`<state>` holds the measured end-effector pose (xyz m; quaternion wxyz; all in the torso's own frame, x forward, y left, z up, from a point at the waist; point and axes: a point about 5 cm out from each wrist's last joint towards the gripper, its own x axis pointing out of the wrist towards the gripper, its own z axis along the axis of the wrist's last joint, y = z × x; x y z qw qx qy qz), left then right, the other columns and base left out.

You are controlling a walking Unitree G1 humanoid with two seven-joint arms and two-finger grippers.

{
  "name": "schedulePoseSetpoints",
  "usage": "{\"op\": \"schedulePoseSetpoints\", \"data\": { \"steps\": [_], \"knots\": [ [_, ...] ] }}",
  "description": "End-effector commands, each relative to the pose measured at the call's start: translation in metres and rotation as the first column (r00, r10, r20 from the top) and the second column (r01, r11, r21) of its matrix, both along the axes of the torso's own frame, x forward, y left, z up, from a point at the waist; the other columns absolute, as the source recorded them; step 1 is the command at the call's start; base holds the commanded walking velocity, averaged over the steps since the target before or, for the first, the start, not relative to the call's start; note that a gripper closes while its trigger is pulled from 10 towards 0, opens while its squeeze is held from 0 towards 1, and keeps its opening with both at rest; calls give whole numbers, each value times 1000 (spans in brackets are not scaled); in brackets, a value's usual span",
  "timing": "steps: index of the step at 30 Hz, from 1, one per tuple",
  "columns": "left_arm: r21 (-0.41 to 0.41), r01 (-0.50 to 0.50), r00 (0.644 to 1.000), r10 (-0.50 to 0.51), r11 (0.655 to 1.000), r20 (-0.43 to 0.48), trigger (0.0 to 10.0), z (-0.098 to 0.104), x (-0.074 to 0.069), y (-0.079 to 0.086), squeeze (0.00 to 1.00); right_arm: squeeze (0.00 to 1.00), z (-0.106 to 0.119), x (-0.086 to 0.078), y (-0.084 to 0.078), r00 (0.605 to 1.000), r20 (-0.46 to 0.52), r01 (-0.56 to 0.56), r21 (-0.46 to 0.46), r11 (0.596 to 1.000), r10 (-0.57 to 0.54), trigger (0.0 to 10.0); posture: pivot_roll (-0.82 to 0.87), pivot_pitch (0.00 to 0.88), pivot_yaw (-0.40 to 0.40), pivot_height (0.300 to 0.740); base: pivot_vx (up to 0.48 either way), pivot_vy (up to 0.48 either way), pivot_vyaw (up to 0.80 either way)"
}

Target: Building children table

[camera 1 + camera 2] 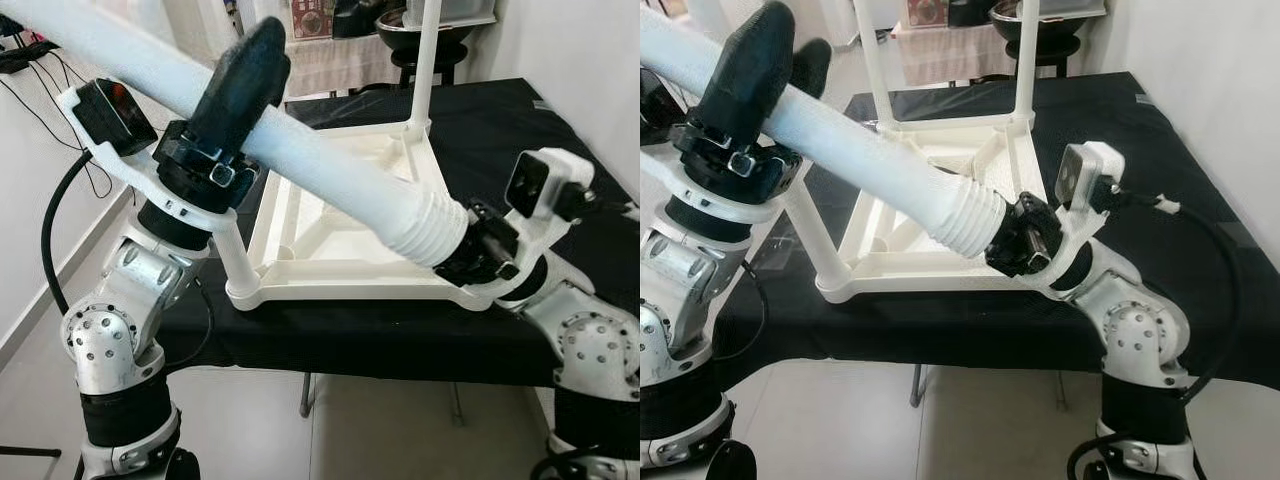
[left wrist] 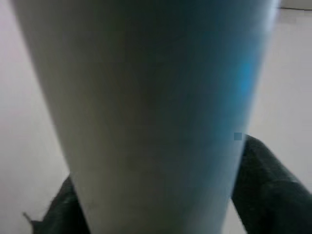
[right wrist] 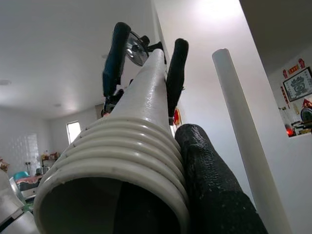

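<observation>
White table leg was held slanted above tabletop frame | L gripper clamped its shaft, near side | R gripper pinched its ribbed end | frame lay upside-down on black cloth, upright legs at far side.

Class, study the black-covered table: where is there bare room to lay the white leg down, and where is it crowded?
Bare black cloth lies right of the upturned white tabletop, out to the wall-side edge. It is crowded over the tabletop's near rim: both pincers, left and right, grip the threaded leg there.
</observation>
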<state>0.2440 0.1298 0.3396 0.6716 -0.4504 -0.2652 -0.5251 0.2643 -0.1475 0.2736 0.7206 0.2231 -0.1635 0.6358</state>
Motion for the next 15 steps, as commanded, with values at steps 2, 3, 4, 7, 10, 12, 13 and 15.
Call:
{"op": "schedulePoseSetpoints", "data": {
  "steps": [2, 3, 4, 7, 10, 12, 13, 15],
  "knots": [
    [-34, 0, 1000, 1, 999, 13, 0, 2, -2, 5, 0, 0, -5, 0, 3, 1000, -4, 1, -16, 1000, -1, 10000, -88, 46, 93, 740, 0, 0, 0],
    [-34, 0, 1000, 1, 999, 13, 0, 2, -2, 5, 0, 0, -5, 0, 3, 1000, -4, 1, -16, 1000, -1, 10000, -88, 46, 93, 740, 0, 0, 0],
    [-34, 0, 1000, 1, 999, 13, 0, 2, -2, 5, 0, 0, -5, 0, 3, 1000, -4, 1, -16, 1000, -1, 10000, -88, 46, 93, 740, 0, 0, 0],
    [-55, 3, 1000, -3, 998, 3, 0, 1, 0, 9, 0, 0, -9, 3, 2, 1000, -21, 22, -21, 1000, -22, 10000, -88, 46, 92, 740, 0, 0, 0],
    [-71, -5, 1000, 5, 997, -5, 0, 0, 2, 12, 0, 0, -12, 6, 1, 998, -46, 47, -21, 999, -48, 10000, -88, 49, 91, 740, 0, 0, 0],
    [-84, -13, 1000, 12, 996, -7, 0, 1, 4, 15, 0, 0, -15, 9, 0, 995, -74, 64, -20, 998, -65, 10000, -88, 49, 91, 740, 0, 0, 0],
    [-84, -13, 1000, 12, 996, -7, 0, 1, 4, 15, 0, 0, -15, 9, 0, 995, -74, 64, -20, 998, -65, 10000, -88, 49, 91, 740, 0, 0, 0],
    [-105, -36, 999, 36, 994, -7, 0, 5, 5, 20, 0, 1000, -21, 16, -3, 987, -120, 109, -22, 994, -111, 10000, -91, 49, 89, 740, 0, 0, 0]
  ]
}}
